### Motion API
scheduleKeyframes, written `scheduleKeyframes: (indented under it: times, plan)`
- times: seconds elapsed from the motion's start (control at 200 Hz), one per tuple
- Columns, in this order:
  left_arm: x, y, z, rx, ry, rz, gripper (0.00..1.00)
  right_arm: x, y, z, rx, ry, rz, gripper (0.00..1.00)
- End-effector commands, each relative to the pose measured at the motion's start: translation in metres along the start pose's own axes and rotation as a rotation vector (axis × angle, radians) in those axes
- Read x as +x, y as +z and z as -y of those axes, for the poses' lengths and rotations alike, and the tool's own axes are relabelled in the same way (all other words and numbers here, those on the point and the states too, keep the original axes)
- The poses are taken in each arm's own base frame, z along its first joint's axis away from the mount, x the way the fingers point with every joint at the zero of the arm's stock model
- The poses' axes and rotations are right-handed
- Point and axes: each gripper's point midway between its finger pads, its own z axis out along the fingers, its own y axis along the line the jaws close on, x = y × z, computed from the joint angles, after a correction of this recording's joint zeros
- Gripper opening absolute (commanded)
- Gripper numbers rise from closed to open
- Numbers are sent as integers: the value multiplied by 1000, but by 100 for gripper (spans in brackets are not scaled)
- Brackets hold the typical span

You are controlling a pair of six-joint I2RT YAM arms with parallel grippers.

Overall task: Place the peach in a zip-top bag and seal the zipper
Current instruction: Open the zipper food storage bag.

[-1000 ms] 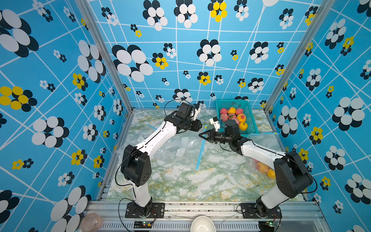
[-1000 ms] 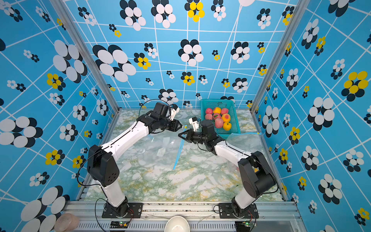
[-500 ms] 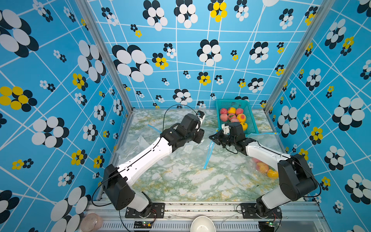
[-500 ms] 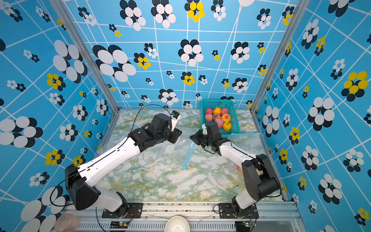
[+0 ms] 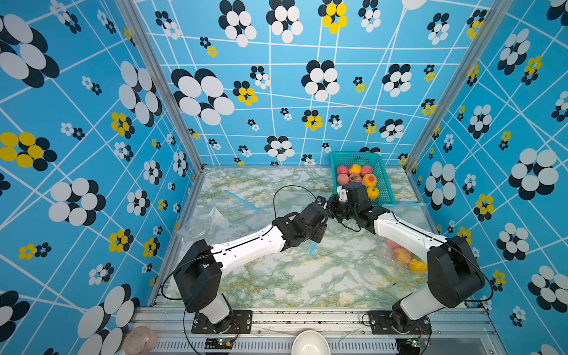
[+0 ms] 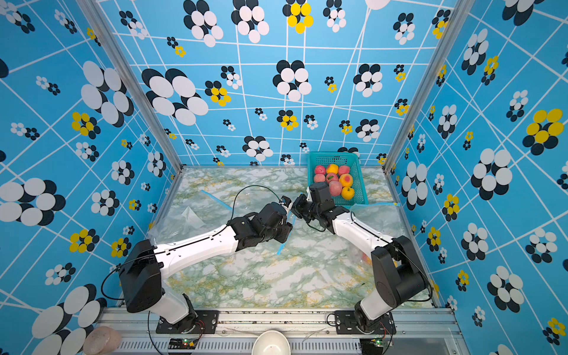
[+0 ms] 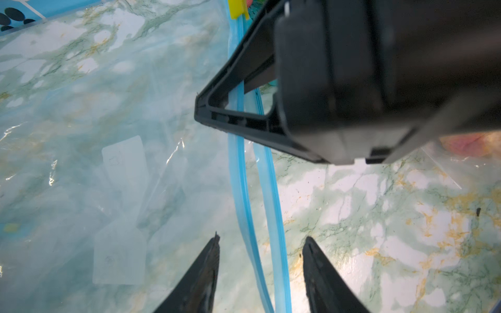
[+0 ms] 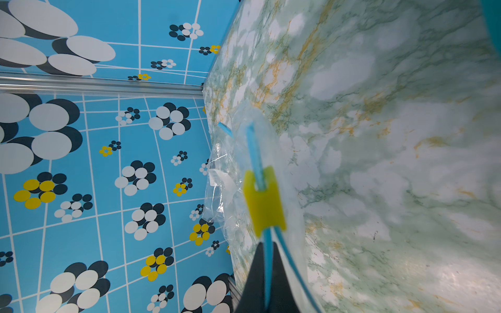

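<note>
Running lengthwise between the spread fingers [image 7: 200, 271] of your left gripper [image 7: 261, 238], the zip-top bag [image 7: 122, 176]'s zipper [image 7: 240, 189] reaches your right gripper [image 8: 267, 252], which pinches it beside the yellow slider [image 8: 264, 200], both arms stretched over the table [image 5: 307, 276] near the basket [image 5: 384, 181].

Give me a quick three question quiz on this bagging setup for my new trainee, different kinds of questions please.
1. True or false: the right gripper is shut on the zipper strip of the bag.
2. What colour is the slider on that strip? A red, B yellow, C white.
3. Fill in: the loose peaches lie in a teal ____.
Key: 1 true; 2 B; 3 basket.
</note>
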Motion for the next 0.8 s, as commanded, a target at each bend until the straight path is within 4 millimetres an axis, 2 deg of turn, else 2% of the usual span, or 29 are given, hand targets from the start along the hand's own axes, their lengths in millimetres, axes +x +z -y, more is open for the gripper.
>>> scheduleKeyframes:
  times: [0.0, 0.095, 0.155, 0.17, 0.195, 0.275, 0.405, 0.495, 0.565, 0.64, 0.71, 0.795]
  plan:
    - [-2, 11, -9, -65, -58, 22, 53, -2, 2, -2, 11, 26, 12, 1]
    - [2, 16, -25, -166, -61, 15, 50, 2, 2, -4, -1, 34, 1, 2]
    - [5, 21, -36, -227, -47, 16, 44, 4, 1, -5, -1, 33, -2, 1]
    - [5, 22, -38, -238, -42, 15, 40, 4, 1, -5, 0, 32, -4, 2]
    - [7, 26, -42, -254, -35, 9, 37, 5, 1, -5, 1, 32, -6, 2]
    - [11, 33, -50, -267, -37, -9, 31, 9, 0, -6, -1, 32, -12, 3]
    - [3, 32, -55, -281, -38, 9, 20, 14, -3, -3, 9, 14, -16, 8]
    - [-6, 27, -49, -238, -32, 16, 6, 14, -7, 7, 59, -27, -1, 18]
    - [-11, 22, -43, -191, -37, 11, 0, 9, -13, 17, 114, -90, 13, 31]
    - [-13, 16, -42, -159, -54, -2, 0, -1, -27, 31, 185, -155, 39, 40]
    - [-13, 11, -41, -113, -92, -13, 0, -9, -43, 35, 190, -216, 72, 45]
    - [-12, 5, -40, -68, -129, -24, 0, -3, -53, 34, 189, -323, 50, 50]
